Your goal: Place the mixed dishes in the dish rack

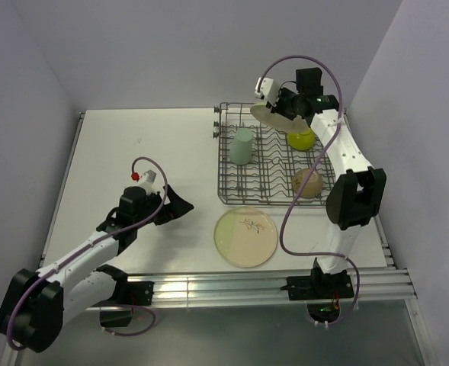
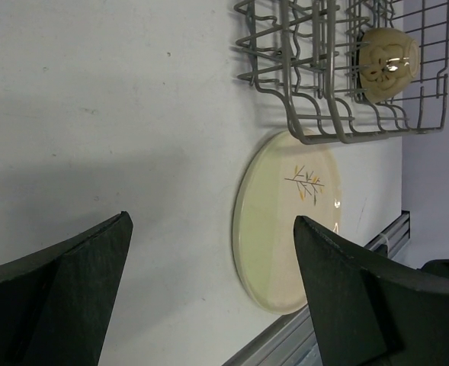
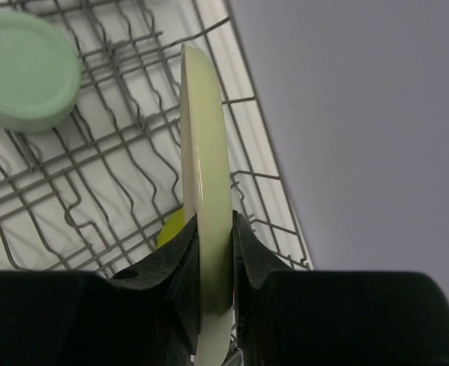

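The grey wire dish rack stands on the right half of the table. Inside it are an upturned mint-green cup, a lime-green bowl and a small tan-looking cup. My right gripper is shut on the rim of a cream plate, held above the middle of the rack's back edge. In the right wrist view this plate stands edge-on between the fingers, over the rack wires. A second cream plate with a leaf sprig lies flat in front of the rack. My left gripper is open, left of that plate.
Purple-grey walls close in the table at the back and on the right, near the right arm. A metal rail runs along the near edge. The left half of the white table holds no objects.
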`<state>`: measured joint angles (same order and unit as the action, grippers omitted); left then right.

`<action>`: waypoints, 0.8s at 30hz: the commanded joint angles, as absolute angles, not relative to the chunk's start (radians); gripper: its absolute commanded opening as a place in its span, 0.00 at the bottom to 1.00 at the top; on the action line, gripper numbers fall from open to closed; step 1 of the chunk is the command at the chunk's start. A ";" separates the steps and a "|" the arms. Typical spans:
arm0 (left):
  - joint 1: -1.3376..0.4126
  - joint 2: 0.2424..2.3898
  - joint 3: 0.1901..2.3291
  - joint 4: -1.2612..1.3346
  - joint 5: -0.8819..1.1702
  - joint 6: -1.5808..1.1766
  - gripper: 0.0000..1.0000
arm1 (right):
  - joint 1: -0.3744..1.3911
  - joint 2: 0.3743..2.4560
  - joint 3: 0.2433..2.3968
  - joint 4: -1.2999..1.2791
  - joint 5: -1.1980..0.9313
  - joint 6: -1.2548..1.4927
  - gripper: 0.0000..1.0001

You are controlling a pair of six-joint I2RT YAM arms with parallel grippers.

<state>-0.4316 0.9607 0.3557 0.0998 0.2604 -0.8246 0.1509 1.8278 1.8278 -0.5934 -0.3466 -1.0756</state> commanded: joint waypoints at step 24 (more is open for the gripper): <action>-0.433 1.161 0.379 0.298 0.281 -0.818 0.92 | 0.087 1.921 1.968 -0.638 -0.518 -1.278 0.00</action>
<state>-0.4316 1.1591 0.3557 0.2398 0.2646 -0.8249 0.0929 1.9484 1.9076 -0.6975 -0.4698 -1.2469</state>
